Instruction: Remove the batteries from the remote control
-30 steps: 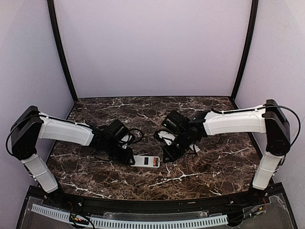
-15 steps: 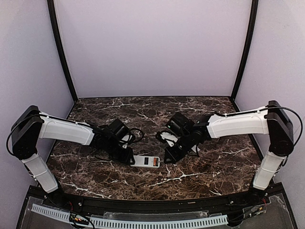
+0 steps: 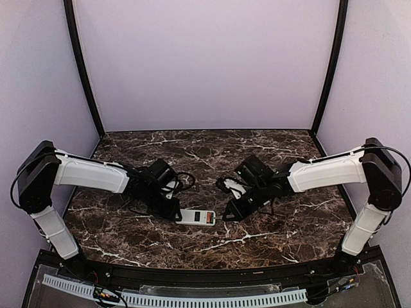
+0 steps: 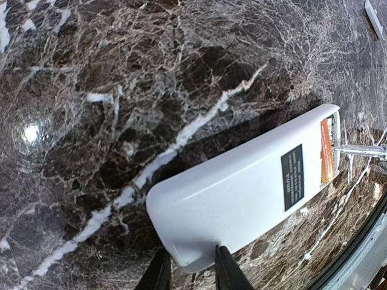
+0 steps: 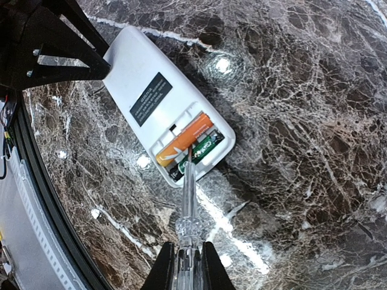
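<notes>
The white remote control [image 3: 196, 217] lies back-up on the marble table, its battery bay open at the right end. Two batteries sit in the bay, one orange [image 5: 184, 140] and one green [image 5: 204, 147]. My left gripper [image 3: 174, 210] is part open around the remote's left end; its fingers [image 4: 225, 275] stand around that corner of the remote [image 4: 242, 199]. My right gripper [image 5: 187, 266] is shut on a clear-handled screwdriver [image 5: 188, 199]. The screwdriver's tip rests between the two batteries at the bay's near edge. It also shows in the left wrist view [image 4: 361, 150].
A flat white piece [image 4: 375, 17] lies on the table beyond the remote. The black frame and slotted rail [image 3: 173, 296] run along the table's near edge, close to the remote. Lilac walls close in the back and sides.
My right arm has swung a little to the right and lowered, with the screwdriver tip staying at the remote's right end. My left arm and the remote have not moved.
</notes>
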You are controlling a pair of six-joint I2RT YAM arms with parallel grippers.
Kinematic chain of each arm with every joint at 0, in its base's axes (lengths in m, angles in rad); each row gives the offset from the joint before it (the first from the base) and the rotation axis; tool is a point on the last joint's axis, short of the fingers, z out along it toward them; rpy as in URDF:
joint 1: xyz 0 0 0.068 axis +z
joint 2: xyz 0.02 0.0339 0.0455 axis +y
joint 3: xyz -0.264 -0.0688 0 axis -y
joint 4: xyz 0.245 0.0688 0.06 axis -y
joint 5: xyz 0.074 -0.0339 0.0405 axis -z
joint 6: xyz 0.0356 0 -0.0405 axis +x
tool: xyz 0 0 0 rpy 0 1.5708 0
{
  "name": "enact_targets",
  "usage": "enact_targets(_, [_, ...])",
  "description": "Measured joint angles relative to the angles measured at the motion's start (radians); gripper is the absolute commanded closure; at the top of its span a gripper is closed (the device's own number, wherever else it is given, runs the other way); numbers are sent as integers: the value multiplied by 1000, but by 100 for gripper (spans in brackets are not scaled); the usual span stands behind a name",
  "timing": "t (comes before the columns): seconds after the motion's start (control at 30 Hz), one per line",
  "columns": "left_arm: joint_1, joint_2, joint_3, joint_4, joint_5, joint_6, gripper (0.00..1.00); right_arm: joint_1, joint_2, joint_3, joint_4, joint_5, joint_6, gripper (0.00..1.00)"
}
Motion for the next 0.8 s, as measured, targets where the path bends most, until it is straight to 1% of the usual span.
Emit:
enact_targets(0.13, [0,3,6,-8,-1,-1,76,-9,-4,-22,32,-19,0,100])
enact_targets(0.5, [0,12,17,-4,-9,0,76,-18,-29,-53,53,-22,3,100])
enact_targets(0.8, [0,25,32,0,-24,-1,77,-38,-41,-119,143,-68,14,100])
